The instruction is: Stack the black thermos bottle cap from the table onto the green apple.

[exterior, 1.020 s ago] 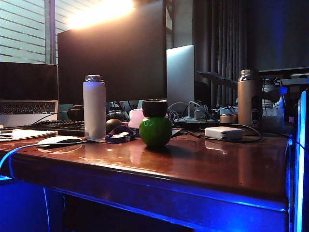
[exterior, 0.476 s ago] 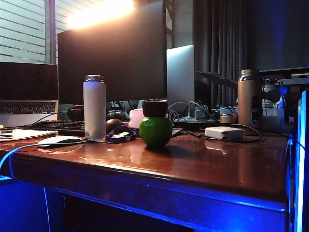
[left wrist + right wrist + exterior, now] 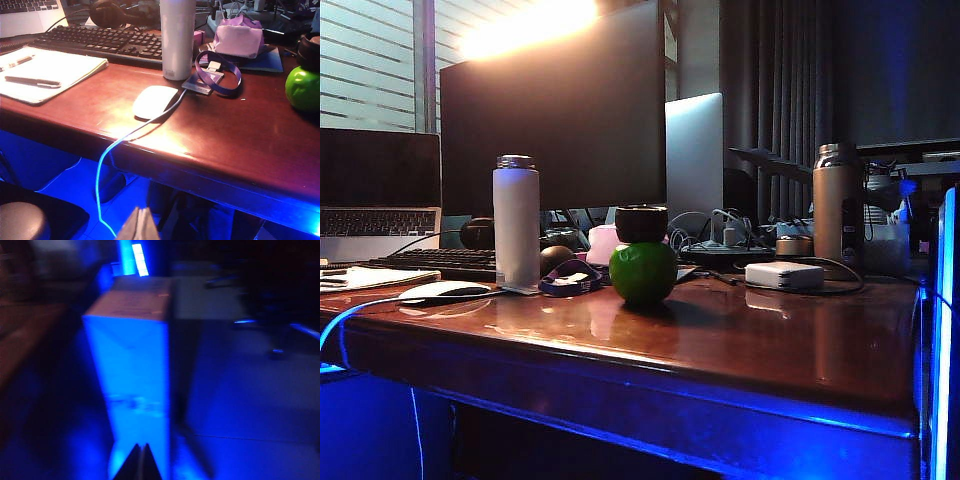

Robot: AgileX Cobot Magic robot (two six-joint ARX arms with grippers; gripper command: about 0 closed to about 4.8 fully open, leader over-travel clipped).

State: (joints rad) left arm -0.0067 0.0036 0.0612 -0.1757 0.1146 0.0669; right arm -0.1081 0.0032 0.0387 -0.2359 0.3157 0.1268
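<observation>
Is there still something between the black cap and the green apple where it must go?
No. The black thermos bottle cap already sits on the green apple. Both hands, left hand and right hand, are shut, off the table.

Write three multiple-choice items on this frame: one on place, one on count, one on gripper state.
1. Where is the black thermos bottle cap?
A. on the green apple
B. beside the keyboard
C. in a gripper

2. How many upright bottles stand on the table?
A. one
B. two
C. four

3. How are the grippers?
A. both shut, holding nothing
B. both wide open
C. left holds the apple

A: the cap sits atop the green apple.
B: a white bottle and a tan bottle.
A: the left gripper and right gripper show closed tips off the table.
</observation>
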